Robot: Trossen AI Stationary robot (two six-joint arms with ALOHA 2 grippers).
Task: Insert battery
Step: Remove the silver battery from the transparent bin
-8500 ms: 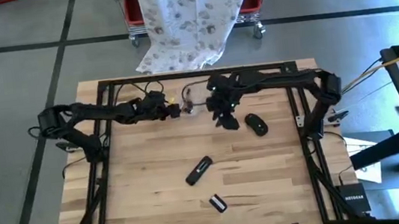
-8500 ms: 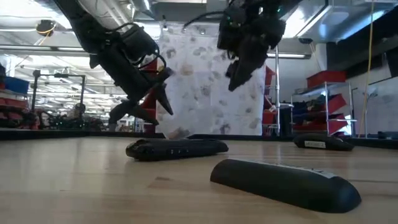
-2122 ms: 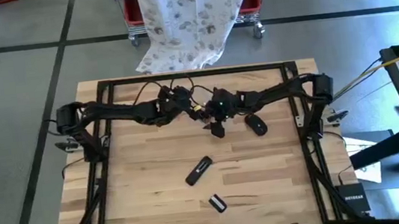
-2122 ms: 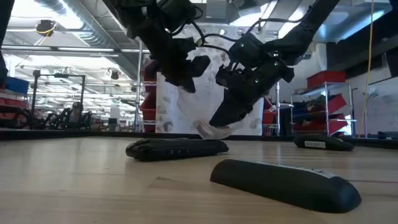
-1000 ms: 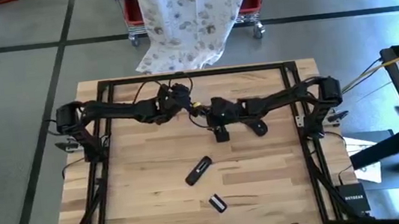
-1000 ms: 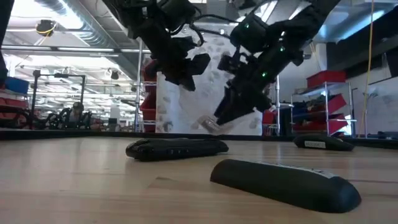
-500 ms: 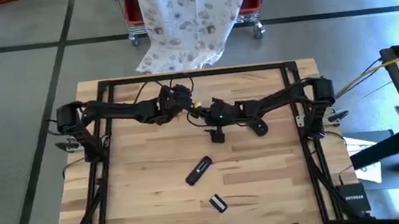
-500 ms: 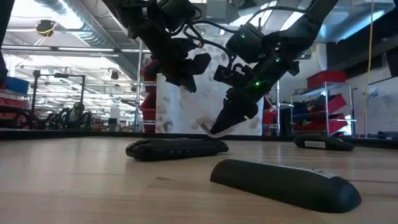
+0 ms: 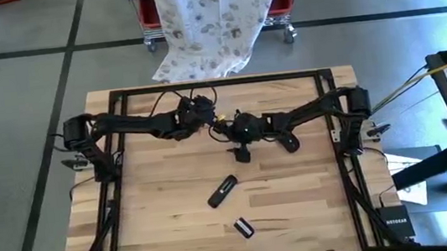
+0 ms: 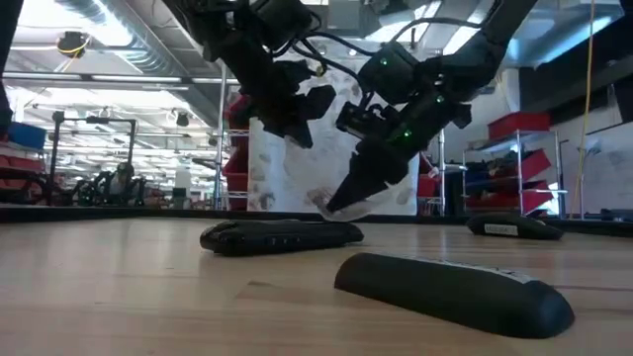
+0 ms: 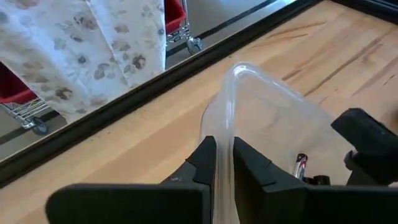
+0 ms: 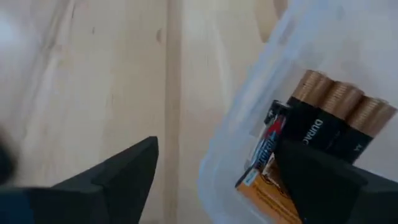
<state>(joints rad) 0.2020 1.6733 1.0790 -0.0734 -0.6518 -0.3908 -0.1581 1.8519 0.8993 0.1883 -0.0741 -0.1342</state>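
Left gripper (image 11: 224,163): fingers pinched narrow on the rim of the clear plastic container (image 11: 273,118), holding it near the table's far-centre; seen from above at (image 9: 203,113)
Right gripper (image 12: 214,168): fingers spread wide, one outside the container wall, the other over its inside; from above it sits at (image 9: 239,151), just beside the left gripper; in the low view it points down at (image 10: 341,203) close to the tabletop
Clear plastic container: thin, see-through, rounded corner; wall runs up between the left fingers; in the right wrist view its edge shows at (image 12: 249,124)
Batteries (image 12: 329,121): several lying side by side inside the container, black bodies with copper-coloured ends, one with a red and white label; not gripped by either arm
Remote (image 9: 222,191): dark, lying on the wood at mid-table, well apart from both grippers; in the low view at (image 10: 282,235)
Battery cover (image 9: 243,227): small dark piece nearer the front edge, apart from the remote; large in the low view foreground (image 10: 450,292)
Dark mouse-shaped object (image 9: 289,141): on the table beside the right arm
Table (image 9: 164,200): light wood planks, black frame
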